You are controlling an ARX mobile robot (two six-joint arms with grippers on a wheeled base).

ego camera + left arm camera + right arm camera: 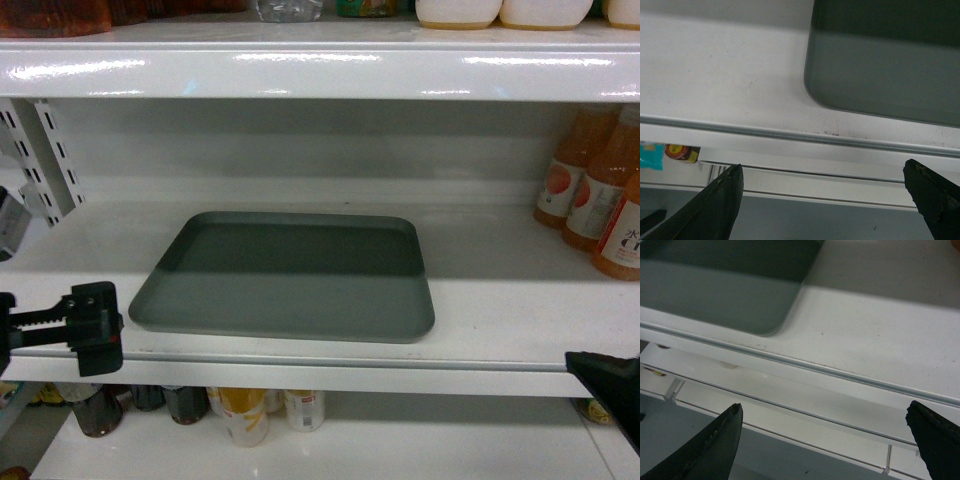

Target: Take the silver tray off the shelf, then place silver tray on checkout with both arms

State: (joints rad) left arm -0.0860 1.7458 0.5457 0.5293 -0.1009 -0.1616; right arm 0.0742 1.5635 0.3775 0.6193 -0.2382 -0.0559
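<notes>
— Where is the tray?

— The tray (285, 275) lies flat on the shelf (500, 300), in the middle of the head frame, its near edge close to the shelf's front lip. The back half sits in shadow cast by the board above. Nothing rests on it, and neither of my arms touches it.

— And your end effectors?

— My left end effector (825, 192) is spread wide: in its wrist view one finger sits at the lower left corner and the other at the lower right, with the shelf's front lip between them. The tray's near left rounded corner fills the upper right of that frame, above and apart from the fingers. In the head view the left arm shows at the left edge, level with the shelf front and to the left of the tray.

— The right one?

— My right end effector (825, 432) is spread just as wide, fingers at the two lower corners of its frame, holding nothing. The tray's near right corner lies at the upper left there, beyond the lip. In the head view only a black tip shows at the lower right corner.

— Anything else around?

— Orange bottles (600, 190) stand on the same shelf at the right edge, well apart from the tray. Jars (240, 410) stand on the board below, lower left.
</notes>
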